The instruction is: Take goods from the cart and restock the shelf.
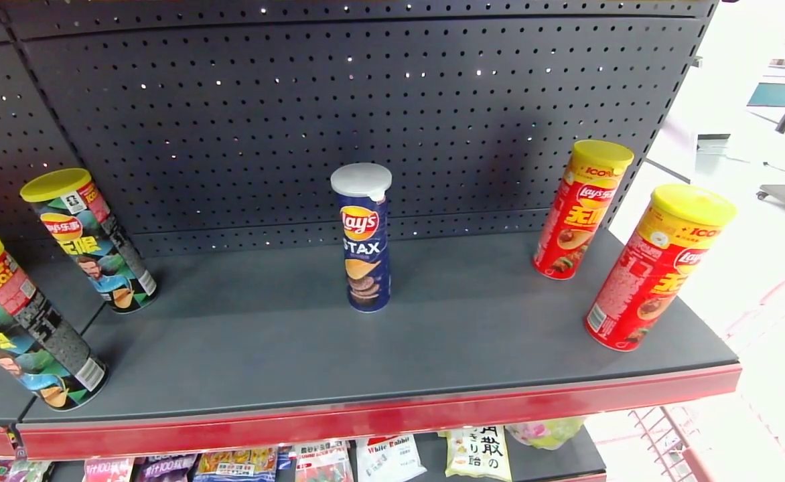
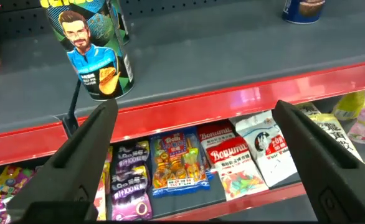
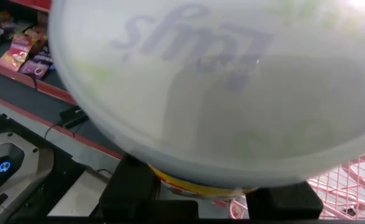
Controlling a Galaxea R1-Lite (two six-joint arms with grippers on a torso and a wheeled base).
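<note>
**RESTOCKING CHECK: ONE CANISTER IN HAND, PLACEMENT PENDING**

Nearest the robot: clamping the right gripper (image 3: 204,200) shut around the upper body of a round chip canister with a translucent white plastic lid (image 3: 220,93) and a yellow band under that lid. Carrying it near the red wire cart (image 3: 350,186), not yet on the shelf. Holding the left gripper (image 2: 195,111) wide open and empty, just in front of the red metal shelf lip (image 2: 245,93).

Judging the step in hand to be reaching the open left gripper toward the blue canister on the shelf, while the right gripper keeps holding its canister. Recommending, for placing the held canister later:
- lifting the base clear over the lip before moving inward;
- aiming for the bare stretch between the blue canister and the red pair;
- lowering upright until the base is sitting flat, and only then opening the jaws;
- withdrawing straight back, since tall narrow tubes are likely to tip at a light brush.

Counting, near to far:
- one canister in the right gripper;
- several flat snack bags (image 1: 386,458) on the lower tier, with an exact number impossible to tell;
- two teal-and-black canisters with yellow lids (image 1: 21,328) (image 1: 91,244);
- two red canisters with yellow lids (image 1: 657,271) (image 1: 580,211);
- one dark blue canister with a pale grey lid (image 1: 364,241), standing upright mid-board;
- one perforated black back panel (image 1: 299,100) behind all of these.
</note>
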